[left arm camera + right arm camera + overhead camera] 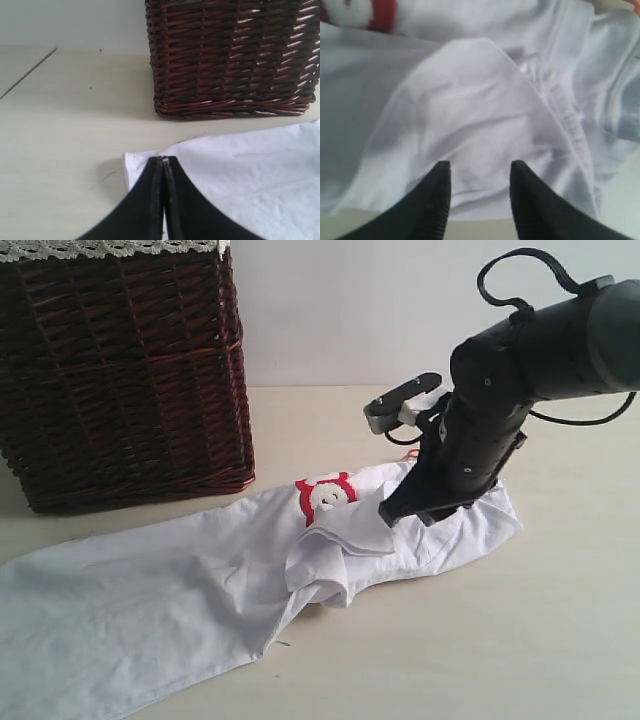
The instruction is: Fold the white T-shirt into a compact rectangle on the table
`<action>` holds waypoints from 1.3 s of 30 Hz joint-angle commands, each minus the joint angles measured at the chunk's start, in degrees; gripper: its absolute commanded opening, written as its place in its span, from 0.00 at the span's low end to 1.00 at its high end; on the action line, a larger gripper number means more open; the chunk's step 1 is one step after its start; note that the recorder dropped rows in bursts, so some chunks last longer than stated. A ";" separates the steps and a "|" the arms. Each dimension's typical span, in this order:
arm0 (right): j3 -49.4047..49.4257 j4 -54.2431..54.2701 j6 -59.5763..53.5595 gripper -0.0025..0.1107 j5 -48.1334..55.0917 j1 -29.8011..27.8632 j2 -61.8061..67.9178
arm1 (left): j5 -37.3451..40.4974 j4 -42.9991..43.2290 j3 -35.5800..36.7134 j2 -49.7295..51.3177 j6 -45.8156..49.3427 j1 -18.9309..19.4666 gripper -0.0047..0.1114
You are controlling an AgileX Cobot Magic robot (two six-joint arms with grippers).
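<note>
The right gripper [480, 170] has its two dark fingers apart, with nothing between them. White cloth lies just past the tips. From the exterior view its tip [393, 512] comes down onto the shirt [150, 590] at the bunched end. From there the two fingers read as one dark wedge, so contact with the cloth is hard to judge. The left gripper [164, 161] has its fingers pressed together, with only a thin seam between them. It sits above a corner of the shirt [250, 170], and I cannot tell whether any cloth is caught in that seam. That gripper and its arm fall outside the exterior view.

The shirt lies on the table [500, 640], stretched in a long strip from the lower left edge of the exterior view (where it is cut off) to the right arm. The left part is fairly flat with soft wrinkles. The right part is crumpled, with a flap folded over on itself. Only a piece of the red-outlined graphic [325, 495] shows, and the rest is buried in folds. In the right wrist view the cloth [470, 100] is blurred, with a seam running across it.

The basket [120, 370] stands behind the shirt, with its top cut off.
</note>
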 commanded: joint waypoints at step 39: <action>-3.71 -19.53 4.65 0.03 4.37 -0.71 9.81 | -0.41 -0.35 -0.03 -0.26 0.12 0.21 0.04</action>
